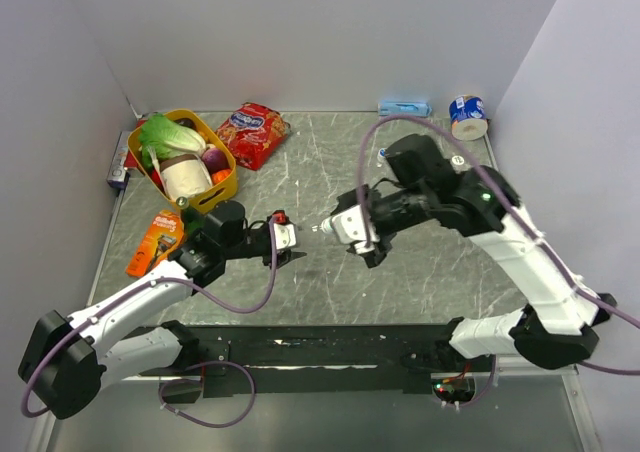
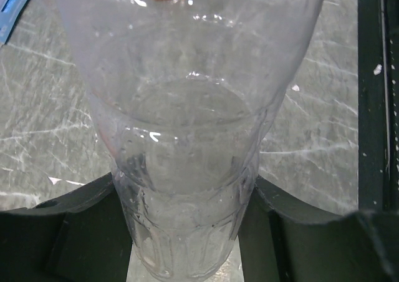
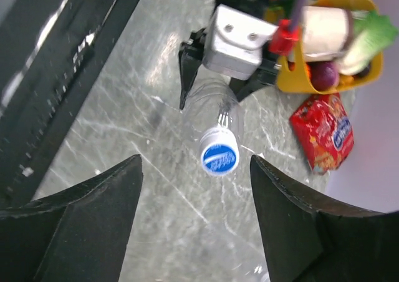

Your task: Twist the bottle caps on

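Observation:
A colourless see-through bottle (image 3: 209, 110) lies level in the air with a blue cap with a white mark (image 3: 219, 156) on its neck. My left gripper (image 1: 296, 242) is shut on the bottle's lower body; in the left wrist view the bottle (image 2: 187, 138) fills the gap between the dark fingers (image 2: 75, 232). My right gripper (image 3: 196, 170) is open, its fingers either side of the cap and short of it, touching nothing. From above, the cap (image 1: 320, 229) sits just left of my right gripper (image 1: 336, 230). Another blue cap and a bottle top show in part beside my right arm.
A yellow basket (image 1: 225, 187) of vegetables stands at the back left, with a red snack bag (image 1: 252, 132) beside it. An orange packet (image 1: 155, 240) lies at the left. A blue-and-white tape roll (image 1: 467, 115) and a blue item (image 1: 404, 107) lie by the back wall.

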Robot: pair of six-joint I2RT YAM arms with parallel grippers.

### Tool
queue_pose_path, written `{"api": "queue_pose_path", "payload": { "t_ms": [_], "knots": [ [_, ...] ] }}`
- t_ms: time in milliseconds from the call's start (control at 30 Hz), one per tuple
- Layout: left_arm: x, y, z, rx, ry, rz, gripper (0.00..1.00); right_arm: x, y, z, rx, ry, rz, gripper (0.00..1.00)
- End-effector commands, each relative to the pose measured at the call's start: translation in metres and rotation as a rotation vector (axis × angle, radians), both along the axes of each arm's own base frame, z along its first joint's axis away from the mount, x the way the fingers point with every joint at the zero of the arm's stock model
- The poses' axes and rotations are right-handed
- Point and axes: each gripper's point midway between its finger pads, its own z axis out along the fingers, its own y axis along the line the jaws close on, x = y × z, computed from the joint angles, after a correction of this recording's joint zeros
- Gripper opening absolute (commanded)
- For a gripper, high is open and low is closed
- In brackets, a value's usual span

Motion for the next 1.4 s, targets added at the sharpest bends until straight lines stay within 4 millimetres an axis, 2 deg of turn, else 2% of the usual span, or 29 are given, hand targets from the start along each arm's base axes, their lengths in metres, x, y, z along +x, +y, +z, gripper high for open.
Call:
{"api": "queue_pose_path", "payload": {
  "t_ms": [0,233,567,700,800,867,900,933,967,1000,1033,1067,1100,1133,1200,1233,1300,1367],
  "knots": [
    [-0.003,-0.005,0.019,0.002,-0.084,-0.083,0.01,0.003,0.011,-0.006,-0.008,-0.132,0.118,0.75],
    [-0.003,-0.006,0.027,-0.007,-0.108,-0.091,0.01,0.002,0.015,-0.011,-0.043,-0.152,0.161,0.67],
    [-0.004,-0.007,0.035,-0.035,-0.119,-0.088,0.01,0.013,0.018,-0.02,-0.056,-0.164,0.121,0.53],
    [-0.002,-0.008,0.041,-0.054,-0.126,-0.079,0.01,0.021,0.023,-0.023,-0.048,-0.153,0.081,0.42],
    [0.005,-0.009,0.05,-0.089,-0.136,-0.041,0.01,0.029,0.031,-0.023,-0.034,-0.08,-0.001,0.35],
    [0.017,-0.006,0.062,-0.149,-0.132,0.062,0.01,0.041,0.036,-0.032,-0.053,0.046,-0.126,0.29],
    [0.025,-0.005,0.078,-0.207,-0.186,0.105,0.01,0.045,0.04,-0.024,-0.032,0.088,-0.167,0.26],
    [0.027,-0.007,0.085,-0.239,-0.2,0.138,0.01,0.047,0.046,-0.038,-0.069,0.237,-0.252,0.23],
    [0.042,0.0,0.095,-0.289,-0.192,0.255,0.01,0.051,0.049,-0.041,-0.078,0.304,-0.305,0.2],
    [0.051,0.003,0.117,-0.365,-0.219,0.315,0.01,0.056,0.053,-0.037,-0.072,0.354,-0.367,0.15],
    [0.058,0.001,0.123,-0.419,-0.164,0.384,0.01,0.057,0.058,-0.058,-0.141,0.509,-0.475,0.15],
    [0.064,0.002,0.13,-0.443,-0.152,0.43,0.01,0.052,0.062,-0.062,-0.164,0.599,-0.501,0.14],
    [0.074,0.007,0.149,-0.486,-0.166,0.5,0.01,0.056,0.065,-0.058,-0.158,0.721,-0.602,0.14],
    [0.073,-0.003,0.149,-0.496,-0.149,0.498,0.01,0.064,0.07,-0.075,-0.203,0.819,-0.669,0.14],
    [0.081,-0.001,0.157,-0.512,-0.169,0.571,0.01,0.074,0.072,-0.078,-0.191,1.055,-0.751,0.15],
    [0.081,-0.009,0.151,-0.493,-0.164,0.573,0.01,0.076,0.076,-0.081,-0.188,1.141,-0.809,0.15],
    [0.086,-0.011,0.143,-0.456,-0.162,0.607,0.01,0.078,0.08,-0.081,-0.193,1.144,-0.825,0.16],
    [0.094,-0.008,0.119,-0.382,-0.119,0.671,0.01,0.081,0.081,-0.087,-0.208,1.145,-0.856,0.17]
  ]
}}
